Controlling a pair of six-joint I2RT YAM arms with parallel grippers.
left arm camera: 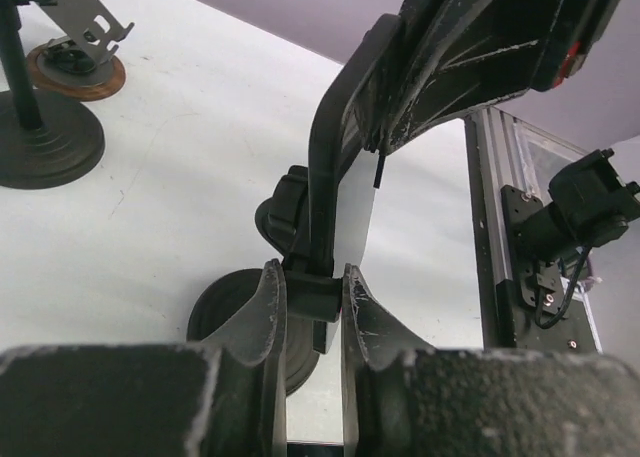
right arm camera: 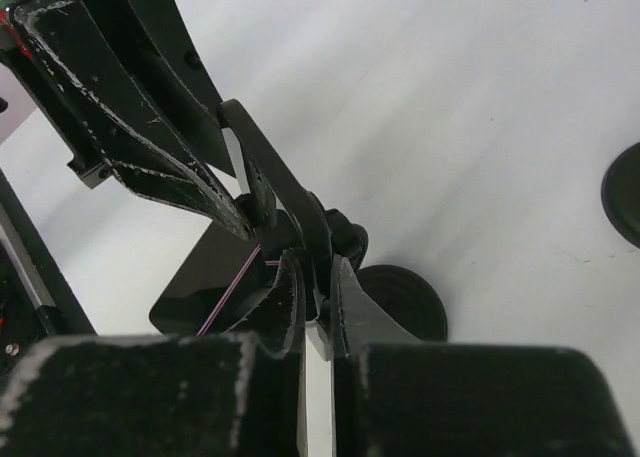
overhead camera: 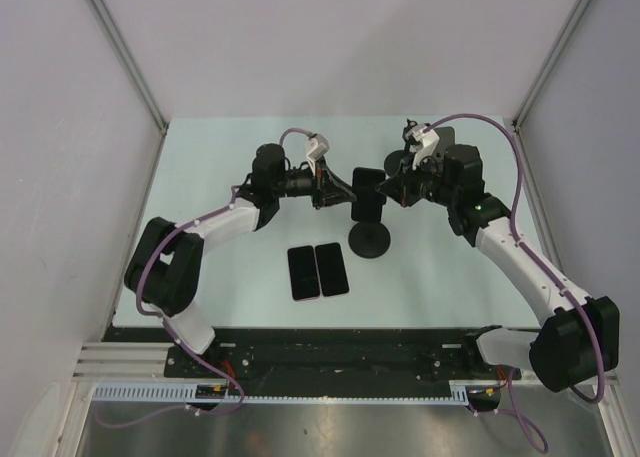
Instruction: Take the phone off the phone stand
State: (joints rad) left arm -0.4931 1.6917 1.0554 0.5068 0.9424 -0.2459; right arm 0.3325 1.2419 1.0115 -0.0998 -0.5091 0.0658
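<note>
Two arms are meeting over the middle of the table (overhead camera: 210,147) in the overhead shot. The phone (overhead camera: 367,189) is sitting upright on the stand (overhead camera: 370,241). The left gripper (overhead camera: 340,190) is pressing in from one side and the right gripper (overhead camera: 392,190) from the other. Two spare phones (overhead camera: 304,272) are lying flat, side by side, just in front of the stand. Anyone reading the wrist cams?

@above yep. On the left wrist cam, the left gripper (left arm camera: 312,297) is clamping the phone's edge, with its fingers (left arm camera: 268,307) tight against it. The phone (left arm camera: 357,217) is showing as a pale slab right behind the right gripper's curved jaw. The right gripper (left arm camera: 385,142) is closed right next to it.

On the right wrist cam, the right gripper (right arm camera: 315,287) is squeezing almost fully together, right next to the phone. The purple line is the edge between the two spare phones. The stand's (right arm camera: 405,299) round base is sitting just behind, and the left gripper (right arm camera: 245,222) is coming in from above.
</note>
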